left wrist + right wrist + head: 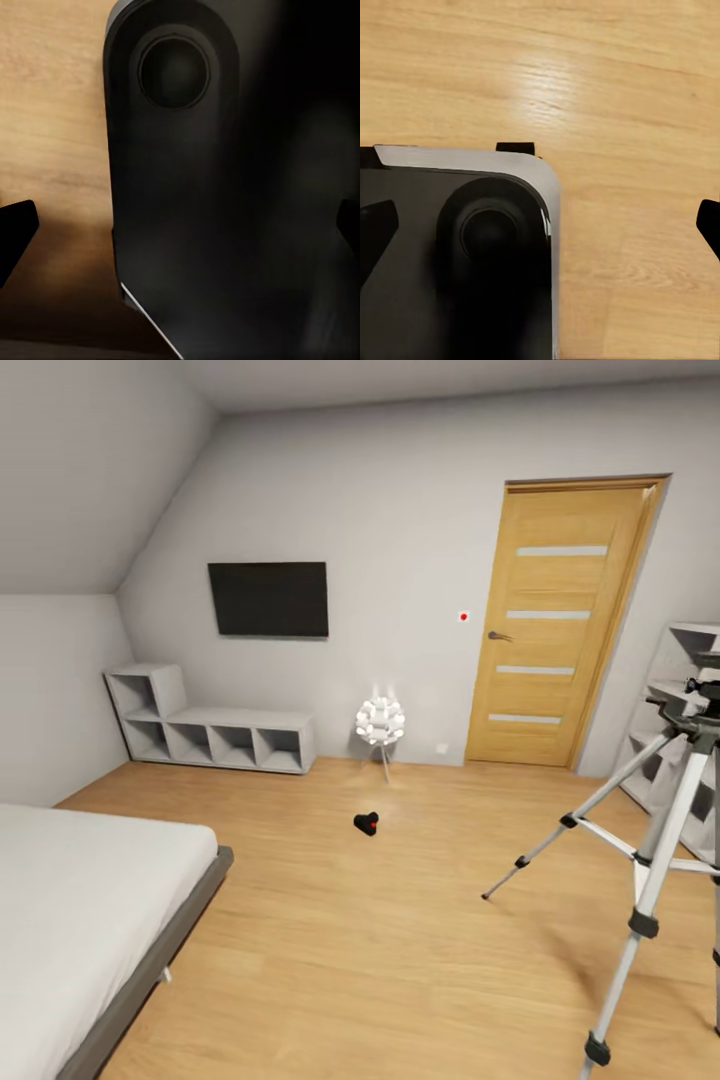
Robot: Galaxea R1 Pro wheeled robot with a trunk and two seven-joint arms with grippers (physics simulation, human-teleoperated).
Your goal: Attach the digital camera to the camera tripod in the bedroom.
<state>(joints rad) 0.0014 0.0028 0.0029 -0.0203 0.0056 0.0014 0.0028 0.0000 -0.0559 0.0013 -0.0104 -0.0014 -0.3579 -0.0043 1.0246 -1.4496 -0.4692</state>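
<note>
- Head view: the digital camera (366,823) lies on the wood plank floor (400,920), out in the open middle of the bedroom, in front of a small white spiky floor lamp (380,722) and well apart from the bed (80,920).
- The red button shows toward its right end. The body reads as lying slightly across the view, but it is too small to fix the lens direction.
- The camera tripod (650,860) stands at the right, near the white shelves (690,720) and the oak door (555,625). Legs are spread, and the black pan head is cut by the frame edge.
- Key relation: the digital camera is ahead of the robot, near mid-view, well out of arm's reach; the tripod is nearer and off to the right.
- Judgement: neither arm is clearly favoured yet. The base must drive forward first, then reach low to the floor.
- Left gripper (180,232): dark fingertips (16,225) at both edges of its wrist view, set wide, nothing between them; behind is a black part of the robot.
- Right gripper (540,229): fingertips (376,225) likewise wide apart and empty, over floor and the robot's own black housing.
- Task state: pickup not yet begun.
</note>
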